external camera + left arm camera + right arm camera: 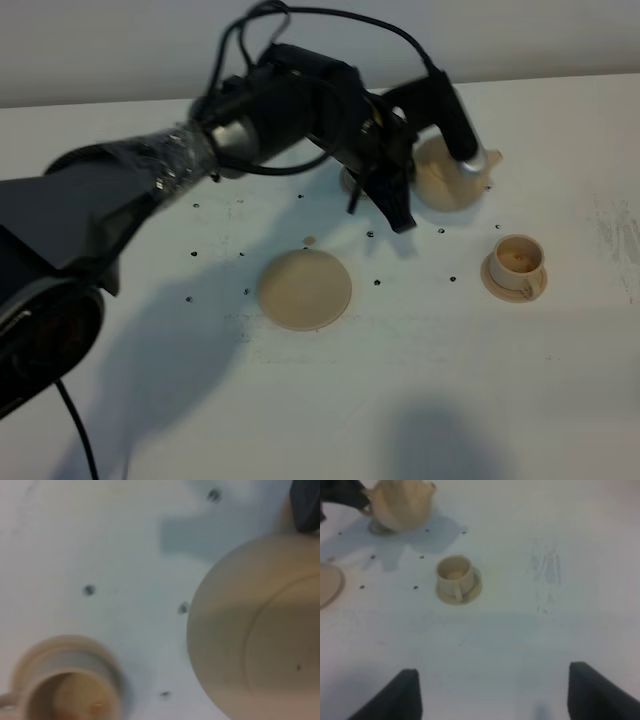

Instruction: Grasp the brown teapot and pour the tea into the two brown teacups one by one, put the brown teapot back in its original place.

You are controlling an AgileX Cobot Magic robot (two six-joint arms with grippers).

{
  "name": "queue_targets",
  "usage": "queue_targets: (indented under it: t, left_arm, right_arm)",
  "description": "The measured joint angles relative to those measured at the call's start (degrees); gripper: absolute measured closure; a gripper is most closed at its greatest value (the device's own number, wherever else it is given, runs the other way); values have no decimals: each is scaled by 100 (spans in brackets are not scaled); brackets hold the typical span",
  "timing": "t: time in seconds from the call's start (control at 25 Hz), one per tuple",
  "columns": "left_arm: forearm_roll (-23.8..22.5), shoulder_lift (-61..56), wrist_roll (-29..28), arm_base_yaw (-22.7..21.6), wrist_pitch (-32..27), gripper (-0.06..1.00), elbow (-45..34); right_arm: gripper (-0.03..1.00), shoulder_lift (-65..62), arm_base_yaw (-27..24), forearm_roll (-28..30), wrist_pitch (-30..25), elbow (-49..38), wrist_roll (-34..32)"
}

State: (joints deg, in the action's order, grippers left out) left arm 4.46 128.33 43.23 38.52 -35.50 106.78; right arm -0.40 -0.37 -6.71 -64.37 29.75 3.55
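The brown teapot hangs above the table at the back right, spout toward the right. My left gripper is shut on its handle side. In the left wrist view the teapot fills the right half, with a teacup on its saucer at the lower left. One teacup on a saucer stands in front and to the right of the teapot. A second tan piece shows under the teapot, mostly hidden by the arm. The flat disc lies bare mid-table. My right gripper is open, well short of the teacup.
The left arm and its cables stretch across from the left edge to the back centre. Small dark dots mark the white tabletop. Faint scuff marks lie to the right of the cup.
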Motion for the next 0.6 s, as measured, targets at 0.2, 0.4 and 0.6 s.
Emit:
queue_targets:
  t: [0.2, 0.4, 0.6]
  left_arm:
    - [-30, 31, 642, 144, -6, 86, 18]
    - [-162, 31, 1048, 167, -6, 86, 38]
    - [-503, 31, 1175, 174, -58, 86, 38]
  right_arm:
    - [37, 0, 0, 0, 0, 0, 0]
    - [37, 0, 0, 0, 0, 0, 0]
    - [37, 0, 0, 0, 0, 0, 0]
